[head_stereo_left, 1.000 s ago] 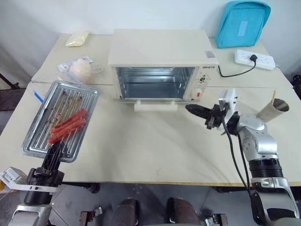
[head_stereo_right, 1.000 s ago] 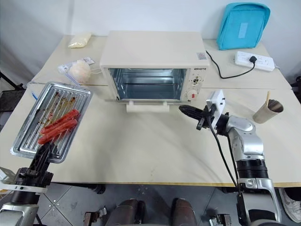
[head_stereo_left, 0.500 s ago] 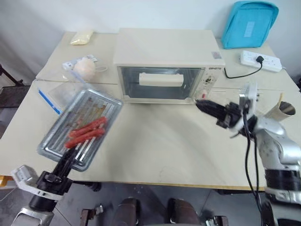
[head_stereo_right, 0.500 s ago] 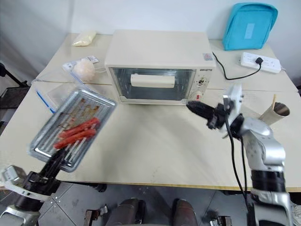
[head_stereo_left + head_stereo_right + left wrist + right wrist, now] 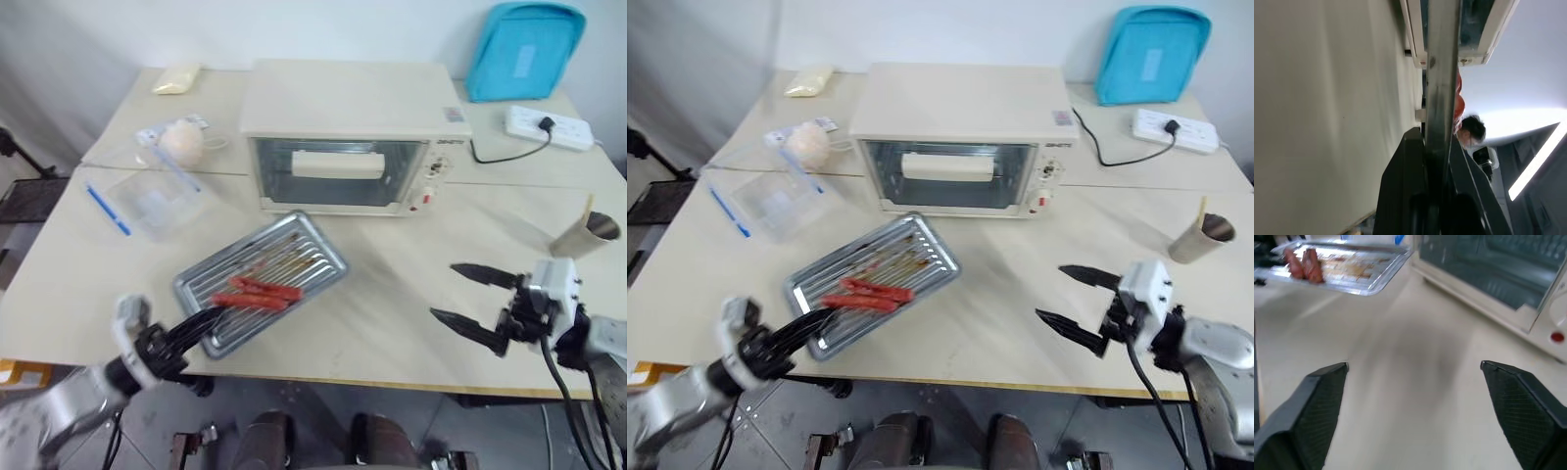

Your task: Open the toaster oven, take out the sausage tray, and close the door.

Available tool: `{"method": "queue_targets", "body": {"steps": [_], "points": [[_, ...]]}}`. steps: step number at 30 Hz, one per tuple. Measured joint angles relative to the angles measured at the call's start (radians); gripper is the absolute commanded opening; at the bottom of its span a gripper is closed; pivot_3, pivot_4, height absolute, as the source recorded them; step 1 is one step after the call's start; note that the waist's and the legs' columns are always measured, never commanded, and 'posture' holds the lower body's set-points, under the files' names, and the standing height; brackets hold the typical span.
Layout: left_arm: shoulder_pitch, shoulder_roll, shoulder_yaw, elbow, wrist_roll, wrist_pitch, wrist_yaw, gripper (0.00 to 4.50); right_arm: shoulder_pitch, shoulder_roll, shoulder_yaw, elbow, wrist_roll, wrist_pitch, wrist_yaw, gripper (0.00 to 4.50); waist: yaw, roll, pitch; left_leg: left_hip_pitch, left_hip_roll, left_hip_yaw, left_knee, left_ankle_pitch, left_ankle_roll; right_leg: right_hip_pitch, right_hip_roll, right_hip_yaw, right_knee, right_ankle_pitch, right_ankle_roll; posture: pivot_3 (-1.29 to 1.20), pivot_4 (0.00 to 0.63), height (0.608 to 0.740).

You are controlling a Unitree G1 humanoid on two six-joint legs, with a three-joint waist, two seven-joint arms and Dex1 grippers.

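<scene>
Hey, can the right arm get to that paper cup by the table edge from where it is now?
Probably yes. The right gripper has its fingers wide open and holds nothing, and the paper cup stands just beyond it on bare table, with nothing between them.

Even, bright indoor light; soft shadows, some motion blur.
Sausage tray [image 5: 263,282] smeared by motion; table [image 5: 1415,382] beside it blurred in the right wrist view; ceiling strip light [image 5: 1537,164] glares beyond the tray in the left wrist view.

Sausage tray [image 5: 263,280] in front of toaster oven [image 5: 351,131], w/ plastic box [image 5: 152,193] left.
</scene>
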Motion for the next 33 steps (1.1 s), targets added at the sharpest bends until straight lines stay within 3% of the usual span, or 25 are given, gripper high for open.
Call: {"method": "queue_targets", "body": {"steps": [6, 10, 16, 19, 25, 33], "points": [[-0.318, 0.03, -0.229, 0.212, 0.015, 0.104, 0.053, 0.0, 0.152, 0.006, -0.09, -0.115, 0.013, 0.002, -0.047, 4.47, -0.018, -0.001, -0.001, 0.001, -0.001, 0.004, -0.001, 0.0, 0.0, -0.001, 0.001, -0.001, 0.003, 0.001, 0.002, 0.0, 0.15, 0.74], [-0.478, -0.006, -0.326, 0.293, 0.159, 0.171, 0.011, 0.0, 0.235, 0.017, -0.123, -0.177, 0.02, 0.001, -0.066, 4.47, -0.024, -0.001, -0.001, 0.001, 0.0, 0.005, 0.0, 0.001, -0.001, -0.002, 0.002, -0.001, 0.005, 0.001, 0.002, 0.0, 0.15, 0.74], [-0.593, -0.075, -0.362, 0.369, 0.367, 0.22, -0.092, 0.0, 0.3, 0.02, -0.141, -0.215, 0.022, 0.001, -0.079, 4.47, -0.02, -0.001, -0.001, 0.002, 0.0, 0.006, 0.0, 0.002, -0.001, -0.002, 0.002, -0.001, 0.006, 0.001, 0.003, 0.0, 0.15, 0.74], [-0.657, -0.143, -0.368, 0.41, 0.496, 0.201, -0.139, 0.0, 0.321, 0.026, -0.154, -0.233, 0.021, 0.0, -0.091, 4.47, 0.008, 0.001, -0.002, 0.003, -0.002, 0.005, 0.0, 0.005, 0.0, 0.001, 0.001, -0.001, 0.003, 0.002, 0.004, 0.0, 0.15, 0.74], [-0.66, -0.18, -0.365, 0.398, 0.677, 0.175, -0.237, 1.84, 0.305, 0.03, -0.14, -0.243, 0.017, -0.001, -0.111, 4.5, 0.018, 0.002, -0.003, 0.012, -0.004, 0.005, -0.004, 0.001, -0.006, 0.009, -0.002, 0.001, -0.002, 0.003, 0.006, 0.0, 0.15, 0.74], [-0.59, -0.131, -0.305, 0.253, 0.756, 0.164, -0.345, 4.29, 0.242, 0.022, -0.09, -0.213, 0.007, -0.002, -0.102, 4.5, 0.0, 0.002, -0.002, 0.014, -0.004, 0.005, -0.014, 0.006, -0.001, 0.008, -0.001, -0.001, -0.002, 0.003, 0.006, 0.0, 0.15, 0.74]]}}
